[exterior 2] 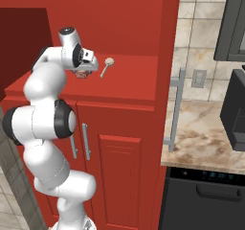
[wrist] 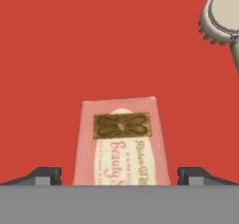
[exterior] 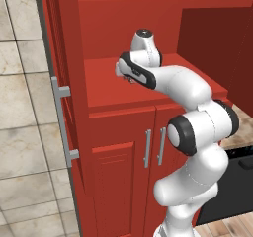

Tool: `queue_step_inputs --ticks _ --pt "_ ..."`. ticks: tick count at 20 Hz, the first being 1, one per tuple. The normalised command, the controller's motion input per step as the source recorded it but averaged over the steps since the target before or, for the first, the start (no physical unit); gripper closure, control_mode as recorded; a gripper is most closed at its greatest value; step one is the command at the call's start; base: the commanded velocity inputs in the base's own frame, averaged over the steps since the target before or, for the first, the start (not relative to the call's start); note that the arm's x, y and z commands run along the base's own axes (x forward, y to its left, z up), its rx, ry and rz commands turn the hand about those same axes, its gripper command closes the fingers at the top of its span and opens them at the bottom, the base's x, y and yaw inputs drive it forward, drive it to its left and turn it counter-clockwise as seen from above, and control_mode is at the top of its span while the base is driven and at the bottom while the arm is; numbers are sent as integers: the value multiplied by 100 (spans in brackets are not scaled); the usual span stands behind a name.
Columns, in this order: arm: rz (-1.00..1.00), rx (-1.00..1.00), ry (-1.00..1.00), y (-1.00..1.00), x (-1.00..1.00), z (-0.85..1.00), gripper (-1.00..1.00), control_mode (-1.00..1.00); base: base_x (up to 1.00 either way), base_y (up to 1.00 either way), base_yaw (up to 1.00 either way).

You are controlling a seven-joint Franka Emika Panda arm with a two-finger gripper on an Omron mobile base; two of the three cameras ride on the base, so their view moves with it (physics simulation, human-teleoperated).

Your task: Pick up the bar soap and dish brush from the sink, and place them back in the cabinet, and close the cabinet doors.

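I see the gripper point(wrist: 119, 175) with fingers wide, the bar soap point(wrist: 119, 141) lying flat between them on the cabinet point(exterior 2: 129, 87) shelf, dish brush point(exterior 2: 106, 66) near.

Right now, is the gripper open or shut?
Open. In the hand view the fingertips stand wide on either side of the soap, which lies flat on the red shelf, released.

Arm point(exterior: 190, 132): glossy white, built of rounded, bulbous segments.
Joints: dark grey to black bands ring the places where segments meet.
Top cap: small dark disc on the uppermost white housing.
End effector point(exterior 2: 84, 68): white and grey body with a dark face.
Fingertips point(wrist: 44, 175): two small dark grey blocks.
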Motion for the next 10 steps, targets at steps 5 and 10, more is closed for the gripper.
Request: queue_step_inputs --ticks 5,10 --pt "0 0 -15 0 -18 1 -100 -100 0 0 0" --pt "0 0 -13 0 -31 5 -100 -100 0 0 0"
